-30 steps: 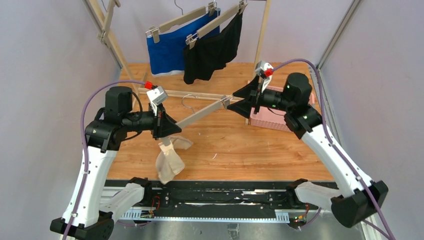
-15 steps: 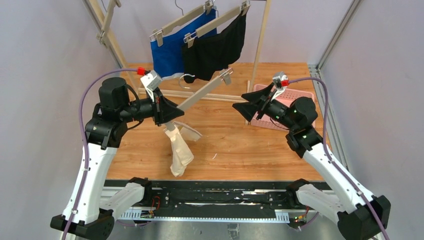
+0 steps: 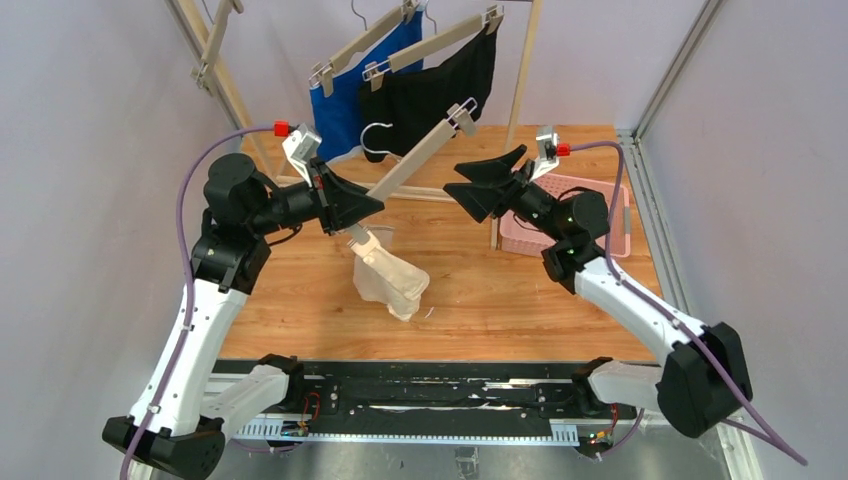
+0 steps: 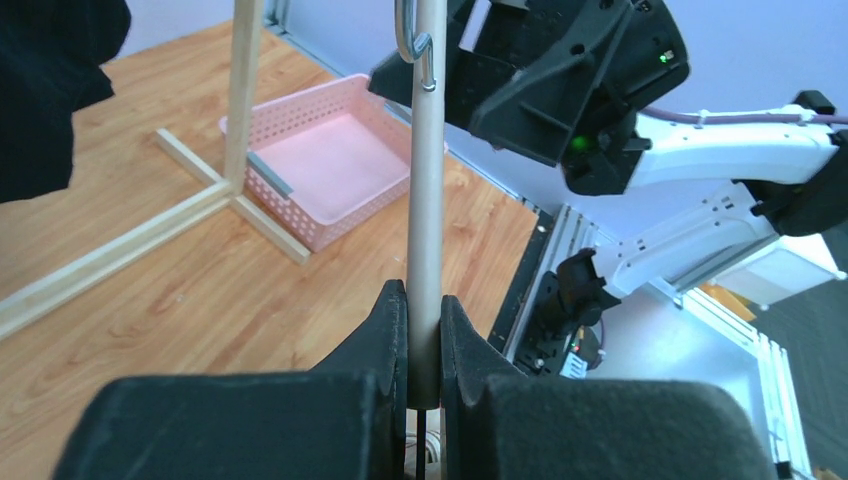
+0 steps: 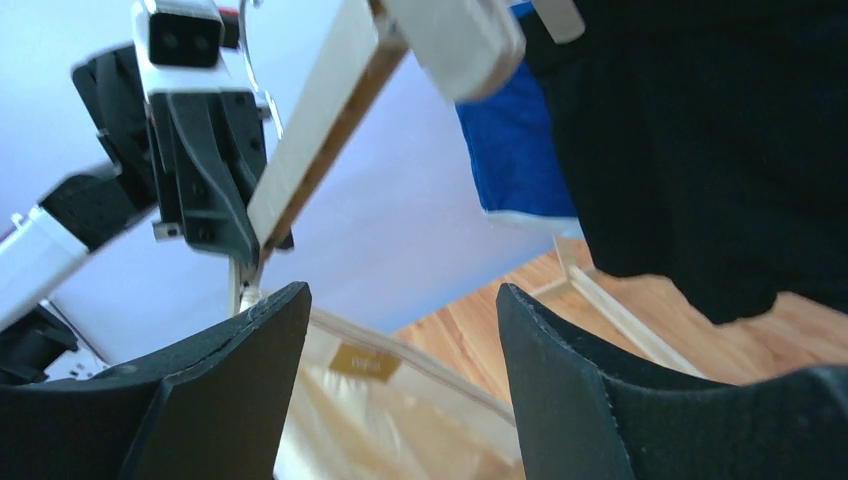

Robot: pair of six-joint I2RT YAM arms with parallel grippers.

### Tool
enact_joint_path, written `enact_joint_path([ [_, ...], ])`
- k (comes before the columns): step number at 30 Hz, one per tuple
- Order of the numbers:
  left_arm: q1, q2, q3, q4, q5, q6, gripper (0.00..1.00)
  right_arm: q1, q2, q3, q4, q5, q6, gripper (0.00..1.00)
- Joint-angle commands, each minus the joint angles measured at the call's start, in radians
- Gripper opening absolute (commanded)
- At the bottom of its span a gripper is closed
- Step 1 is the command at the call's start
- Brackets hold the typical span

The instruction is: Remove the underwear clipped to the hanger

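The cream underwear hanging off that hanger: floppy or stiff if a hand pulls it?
Probably floppy: the cream underwear sags in a crumpled bunch below the hanger. Likely light, since it hangs from the hanger's lower end alone. It may swing when tugged.

Worktop [image 3: 500, 300]: orange-brown wood-grain boards. A black rail [image 3: 430, 395] runs along the near edge, where my arms are bolted.

Back right: a pink basket [image 3: 618, 212] with lattice walls sits flat on the boards, just beside the upright of the wooden rack [image 3: 522, 88]. The rack's floor rails lie across the back of the boards.

Near the middle: a small pale fleck [image 3: 430, 312], too small to name.

Over the middle, cream-beige underwear [image 3: 392, 282] droops low. I can't tell whether its hem touches the boards.
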Motion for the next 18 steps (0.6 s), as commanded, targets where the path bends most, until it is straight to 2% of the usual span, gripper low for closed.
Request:
enact_joint_path([
  [1,-0.036,-0.025,-0.049,0.167,0.019,-0.092,0.0,0.023,0.096,0.052,0.354,0.003,0.16,0.7],
  [5,-0.059,-0.029,-0.093,0.231,0.016,-0.126,0.0,0.036,0.171,0.098,0.438,-0.005,0.206,0.7],
  [18,-0.14,-0.004,-0.155,0.304,-0.021,-0.159,0.0,0.076,0.202,0.13,0.408,0.002,0.153,0.7],
])
